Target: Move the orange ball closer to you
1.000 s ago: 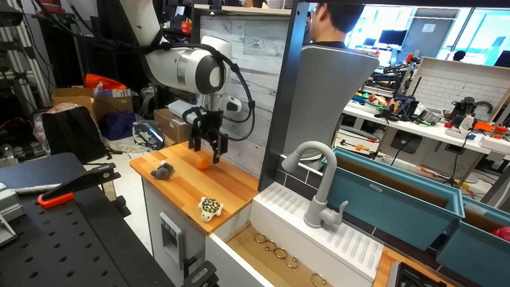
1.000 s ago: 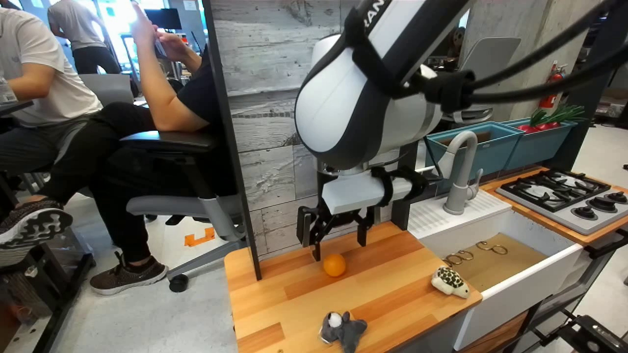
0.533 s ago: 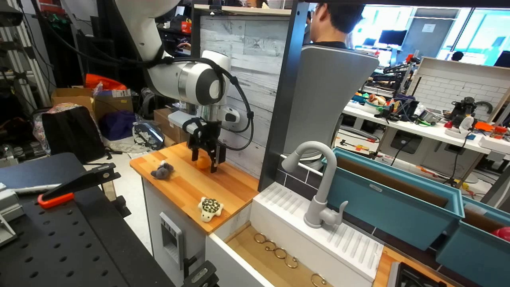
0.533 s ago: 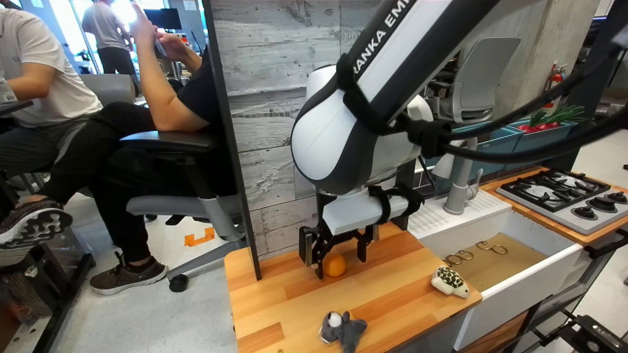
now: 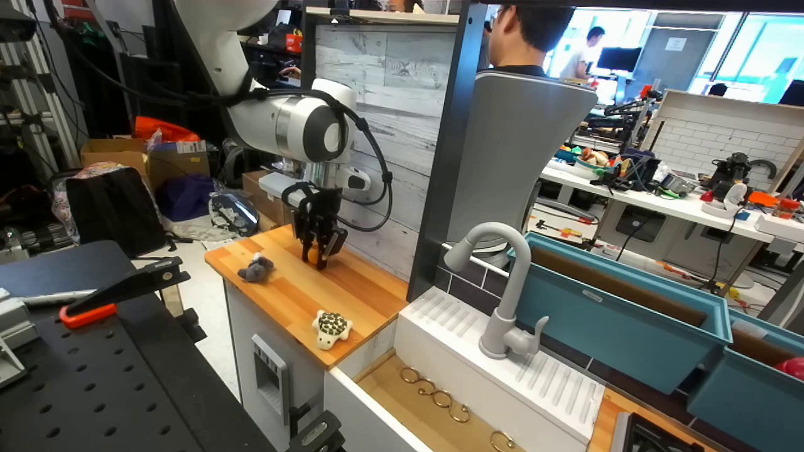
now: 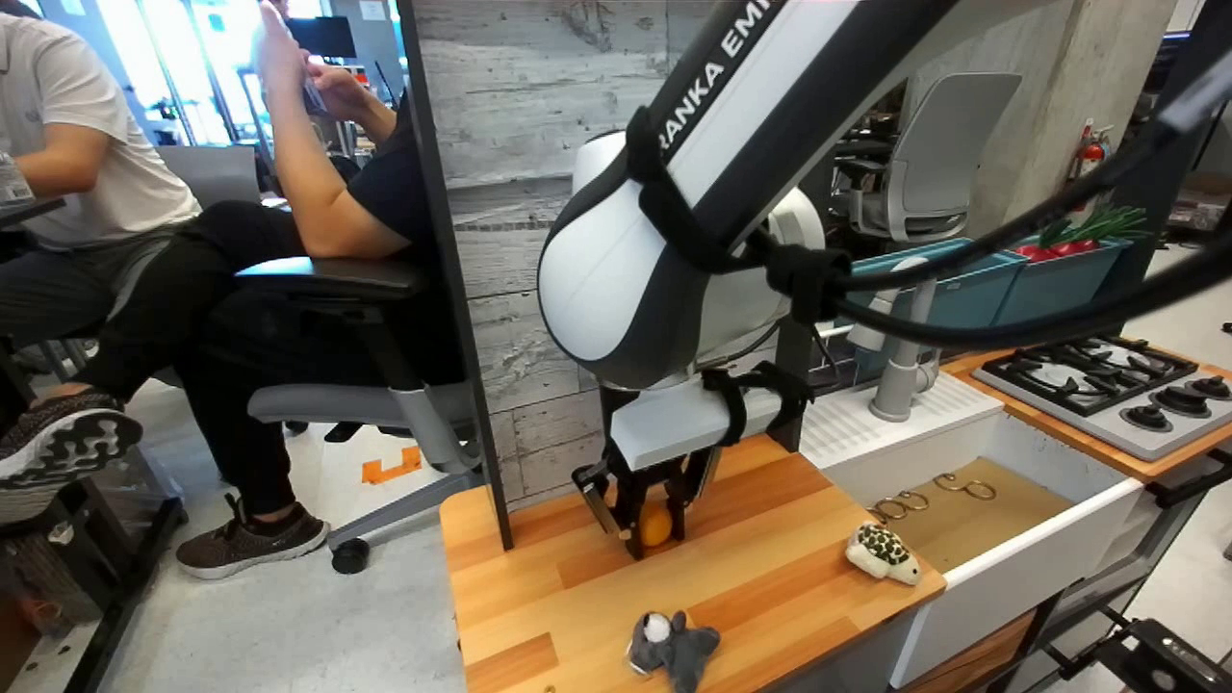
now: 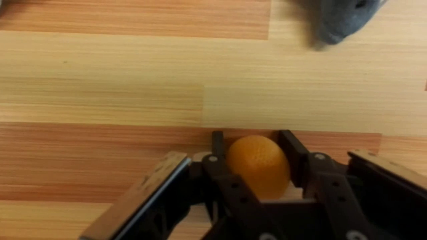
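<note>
The orange ball (image 7: 258,166) is a dimpled, bright sphere resting on the wooden countertop (image 6: 770,577) near the back panel. My gripper (image 6: 657,542) points down around it and is shut on it, one black finger (image 7: 295,156) on each side. In the wrist view the ball fills most of the gap between the pads. Both exterior views show only part of the ball, since the fingers cover its sides. The fingertips are down close to the wood.
A grey plush toy (image 6: 672,651) lies toward the counter's front edge, and a turtle plush (image 6: 883,553) sits by the sink (image 6: 1020,568). A grey-white wood panel (image 5: 389,207) rises close behind the gripper. The grey faucet (image 5: 502,301) stands farther along.
My gripper has come down over the ball, and its jaws have closed from wide apart onto it. The arm has shifted slightly left in both exterior views. The plush toys have stayed put.
</note>
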`<action>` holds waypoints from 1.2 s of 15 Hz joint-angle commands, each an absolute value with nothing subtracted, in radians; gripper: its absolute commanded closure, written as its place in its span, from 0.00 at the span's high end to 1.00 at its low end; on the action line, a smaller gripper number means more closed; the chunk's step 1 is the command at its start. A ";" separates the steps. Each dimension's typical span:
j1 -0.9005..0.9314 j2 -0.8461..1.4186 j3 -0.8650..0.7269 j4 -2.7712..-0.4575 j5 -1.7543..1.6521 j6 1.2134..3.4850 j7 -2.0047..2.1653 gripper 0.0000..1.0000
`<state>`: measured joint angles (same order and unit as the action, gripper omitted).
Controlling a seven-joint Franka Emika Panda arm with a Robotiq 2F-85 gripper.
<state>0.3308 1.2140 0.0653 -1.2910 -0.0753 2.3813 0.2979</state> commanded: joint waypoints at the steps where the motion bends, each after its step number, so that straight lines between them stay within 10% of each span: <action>1: 0.360 1.221 0.042 -1.263 -0.082 2.367 0.284 0.18; 18: 0.307 0.966 0.033 -1.728 -0.031 2.479 0.321 0.18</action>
